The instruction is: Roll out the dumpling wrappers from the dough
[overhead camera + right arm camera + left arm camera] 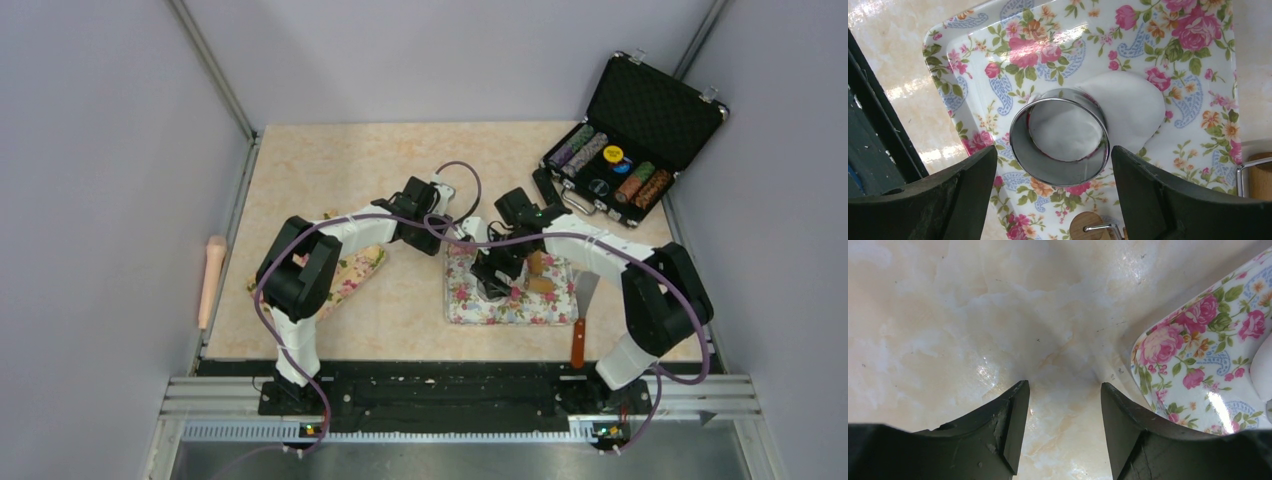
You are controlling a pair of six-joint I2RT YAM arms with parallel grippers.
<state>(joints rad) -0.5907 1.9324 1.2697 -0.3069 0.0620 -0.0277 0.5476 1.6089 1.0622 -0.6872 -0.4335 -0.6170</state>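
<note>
While the round shiny metal ring cutter (1058, 172) stands on the thin flat white piece of dough (1133, 105), the right gripper (1054, 150) is held spread around it.

The dough is laid on the rectangular rose-patterned tray (1198, 50), partly covered by the cutter and reaching out from under it toward the upper right of the wrist view. White dough is also seen inside the ring. A strip of tray is visible between the cutter and the black finger on the view's left; contact with the other finger cannot be told. The left gripper (1064, 390) is likewise held apart, nothing between its fingers, above the marbled beige tabletop (948, 315) just beside a tray corner.
</note>
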